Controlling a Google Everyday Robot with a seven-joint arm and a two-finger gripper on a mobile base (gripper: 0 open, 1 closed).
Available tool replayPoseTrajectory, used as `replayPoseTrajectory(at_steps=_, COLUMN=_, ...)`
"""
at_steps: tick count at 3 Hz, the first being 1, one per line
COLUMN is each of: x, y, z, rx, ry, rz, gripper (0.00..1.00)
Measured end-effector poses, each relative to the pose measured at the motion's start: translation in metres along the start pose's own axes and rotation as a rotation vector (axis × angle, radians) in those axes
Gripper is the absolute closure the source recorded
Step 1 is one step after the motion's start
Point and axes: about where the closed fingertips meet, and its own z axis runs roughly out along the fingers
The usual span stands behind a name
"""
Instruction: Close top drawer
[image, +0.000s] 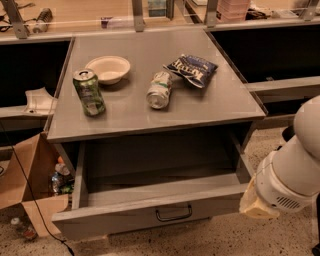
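top drawer (150, 215) hanging wide open below bench (210, 107) front edge. gripper (257, 204) low off bench's front right corner, right by drawer front; wide or narrow, honestly can't tell

the top drawer (120, 220) is being shown pulled far out in the lower centre of the frame, deep and grey, its plain flat front being marked by one small black loop handle (173, 213). the gripper (257, 204) is being held just beside its right front corner, at lower right.

Tip of gripper (256, 204) visible below wrist (285, 186), by right front corner of top drawer (145, 214); arm (307, 132) cut by right edge.
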Motion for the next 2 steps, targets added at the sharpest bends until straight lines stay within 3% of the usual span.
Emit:
replayPoseTrajectory(at_steps=1, x=-0.0013, y=0.0113, z=0.0520, rx=-0.078, ry=0.015, rz=0.028, gripper=1.00)
replayPoseTrajectory(at_steps=2, x=-0.0013, y=0.0123, z=0.0557, rx=-0.084, ry=0.014, rz=0.033, gripper=1.00)
